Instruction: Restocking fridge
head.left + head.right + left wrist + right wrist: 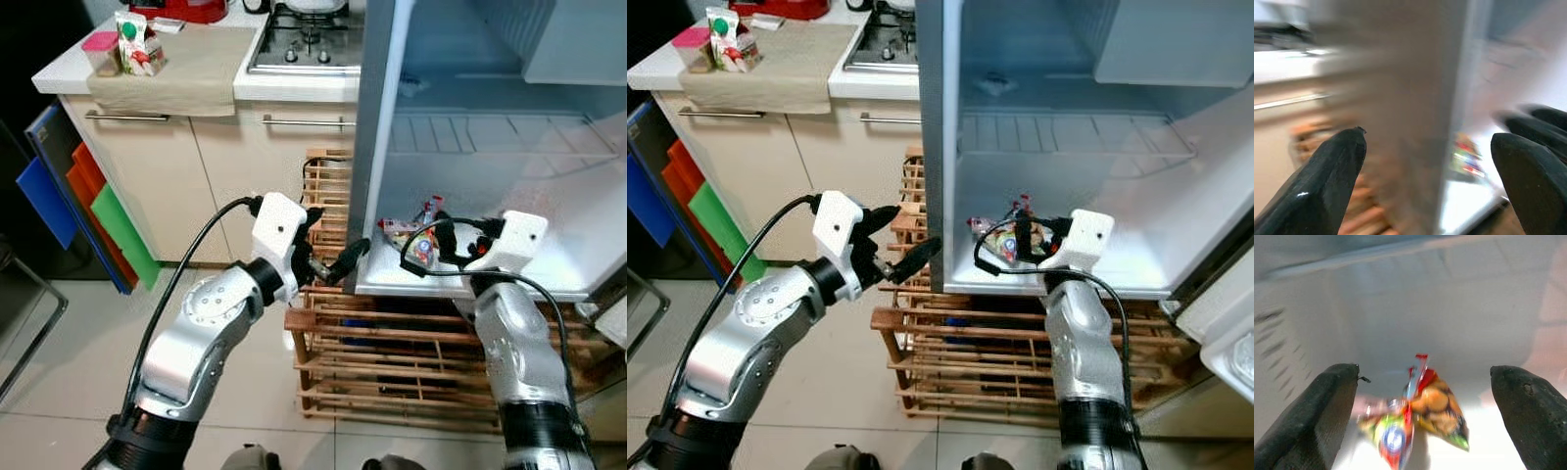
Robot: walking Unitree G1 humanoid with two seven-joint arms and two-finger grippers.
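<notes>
The fridge [377,147] stands open with a bare white interior. A few colourful snack packets [416,240] lie together on its bottom shelf [549,245], near the left wall. My right gripper [438,243] reaches into the fridge just in front of them, open, and in the right wrist view the packets [1415,426] lie between and beyond its fingers [1327,411], untouched. My left gripper [341,233] is open and holds nothing at the front edge of the fridge's left wall. The left wrist view is blurred and shows that wall edge [1420,122] between its fingers.
A wooden slatted rack [392,362] stands under and beside the fridge. The kitchen counter [196,69] to the left carries a carton [137,44], a pink-lidded tub [100,51] and a gas hob [309,44]. Coloured boards [88,196] lean against the cabinet. The fridge door [612,313] hangs at right.
</notes>
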